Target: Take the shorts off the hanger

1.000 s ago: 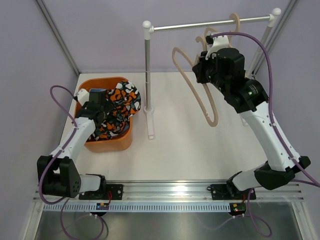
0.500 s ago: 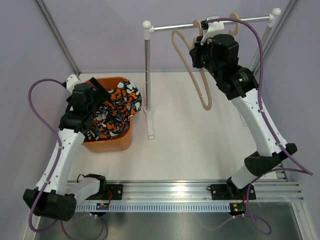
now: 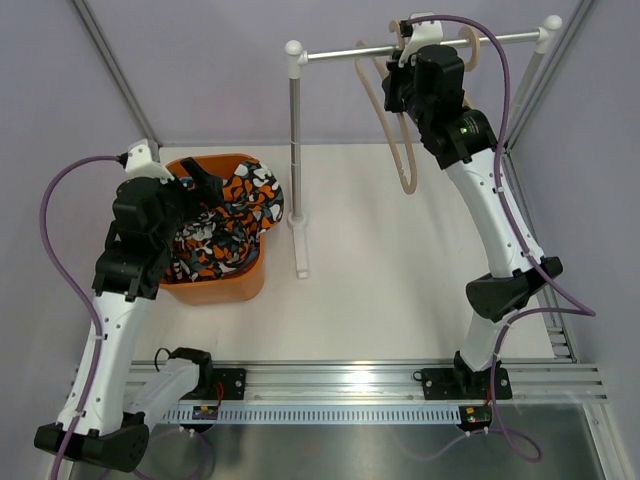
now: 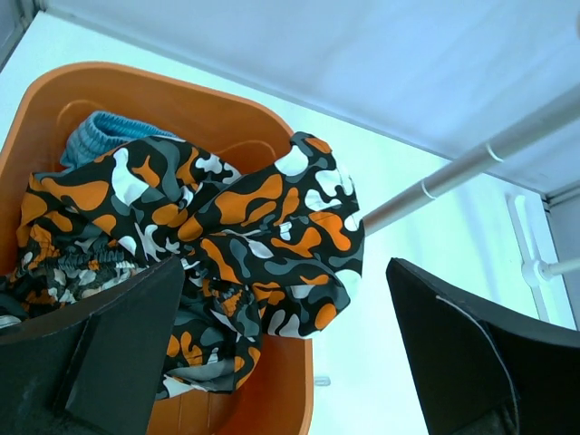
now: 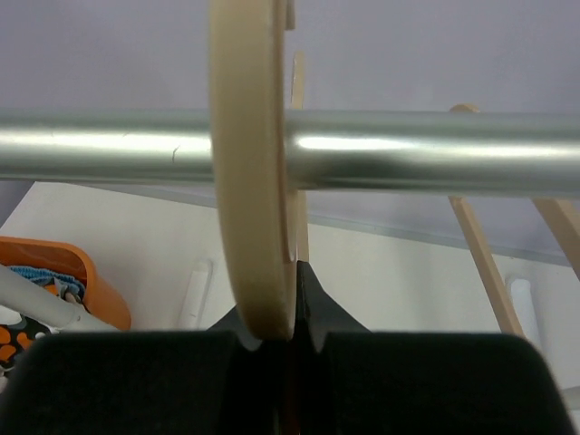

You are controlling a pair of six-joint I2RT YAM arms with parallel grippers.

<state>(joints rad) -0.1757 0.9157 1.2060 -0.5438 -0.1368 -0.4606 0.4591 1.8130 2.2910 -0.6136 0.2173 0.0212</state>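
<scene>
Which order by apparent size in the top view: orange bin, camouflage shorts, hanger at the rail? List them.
1. orange bin
2. camouflage shorts, close behind
3. hanger, a thin outline; it is raised nearer the camera, so its rank is unsure

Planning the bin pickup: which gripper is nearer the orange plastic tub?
Left. The left gripper hovers open over the orange plastic tub; the right gripper is up at the silver rail, shut on a beige hanger.

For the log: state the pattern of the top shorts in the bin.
Camouflage shorts: orange, black, grey, white; clearest in left wrist view.
</scene>
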